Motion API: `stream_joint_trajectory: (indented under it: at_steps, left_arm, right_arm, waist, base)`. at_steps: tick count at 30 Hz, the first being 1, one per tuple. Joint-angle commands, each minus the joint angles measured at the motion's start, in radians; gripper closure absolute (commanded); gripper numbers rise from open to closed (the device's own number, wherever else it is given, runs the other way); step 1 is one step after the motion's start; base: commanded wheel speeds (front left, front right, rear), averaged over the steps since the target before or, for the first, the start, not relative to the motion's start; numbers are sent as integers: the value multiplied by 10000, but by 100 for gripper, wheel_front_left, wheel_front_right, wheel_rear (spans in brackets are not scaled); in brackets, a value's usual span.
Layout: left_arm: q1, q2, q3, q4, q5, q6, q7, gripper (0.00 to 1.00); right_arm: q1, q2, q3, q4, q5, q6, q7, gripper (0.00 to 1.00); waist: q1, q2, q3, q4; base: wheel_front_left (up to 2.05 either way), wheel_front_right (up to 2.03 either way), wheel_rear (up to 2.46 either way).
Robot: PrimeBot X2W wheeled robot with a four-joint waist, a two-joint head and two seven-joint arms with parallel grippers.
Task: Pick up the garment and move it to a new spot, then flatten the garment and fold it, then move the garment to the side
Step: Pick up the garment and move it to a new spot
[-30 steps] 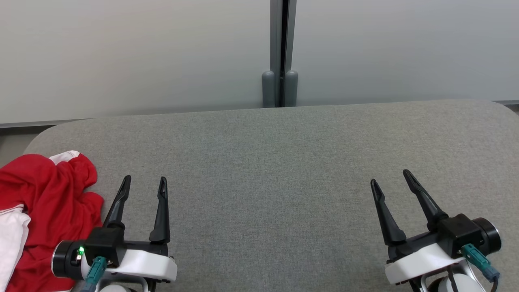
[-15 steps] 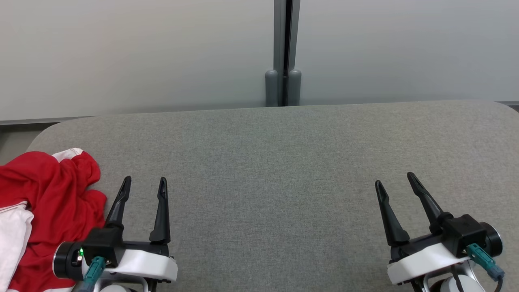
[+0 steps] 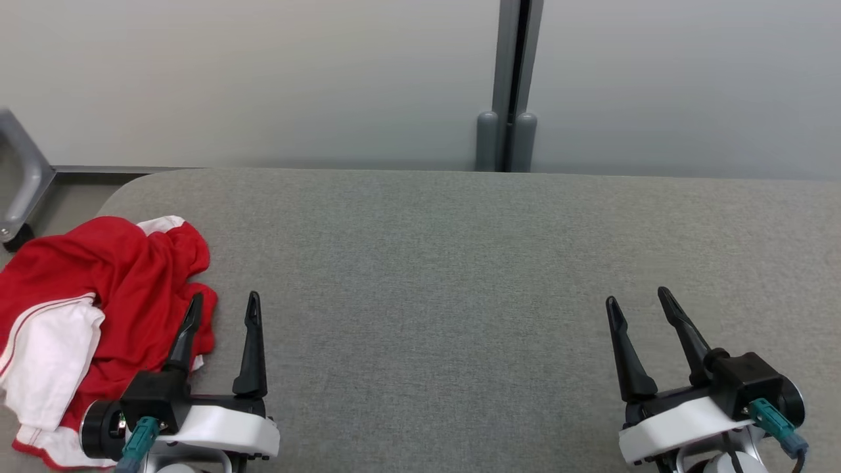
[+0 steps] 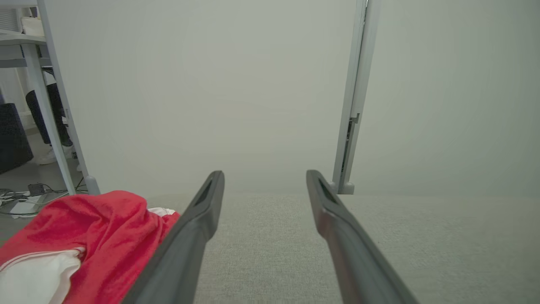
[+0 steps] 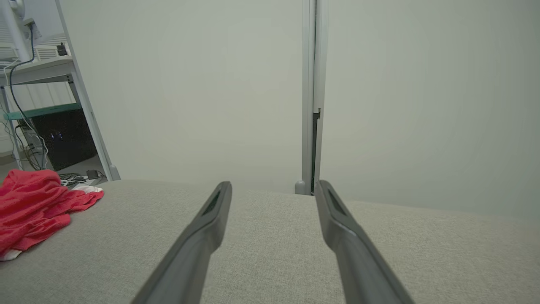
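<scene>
Head view showed you the crumpled red-and-white garment (image 3: 112, 289) at the left end of the grey padded table (image 3: 460, 249). Your left gripper (image 3: 224, 297) stood spread and empty just beside it. Your right gripper (image 3: 638, 295), also spread and empty, stood well apart from it.

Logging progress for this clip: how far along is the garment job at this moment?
Done: nothing that shows; the red and white garment lies crumpled at the left end of the grey table. In hand: the left gripper is open beside it, holding nothing; the right gripper is open over bare table. Left: pick it up, move it, flatten, fold, set aside.
</scene>
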Motion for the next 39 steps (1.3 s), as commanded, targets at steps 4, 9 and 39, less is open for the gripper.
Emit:
stream_joint_trajectory:
  at_steps: [4, 9, 39]
  left_arm:
    - [-57, 35, 159, 159, -98, -83, -3, 0]
    - [-21, 31, 335, 320, -76, -166, -3, 0]
    - [122, 33, 1070, 734, -322, -202, -3, 0]
  right_arm:
    - [100, -66, 139, 70, 189, 15, -52, 0]
    - [127, -68, 296, 100, 375, 15, -50, 0]
    - [-257, -68, 1005, 223, 802, 15, -52, 0]
  waist:
    - [0, -1, -43, 767]
    - [0, -1, -63, 1589]
    - [0, -1, 6, 4083]
  base:
    - [0, 0, 0]
    - [0, 0, 0]
    - [0, 0, 0]
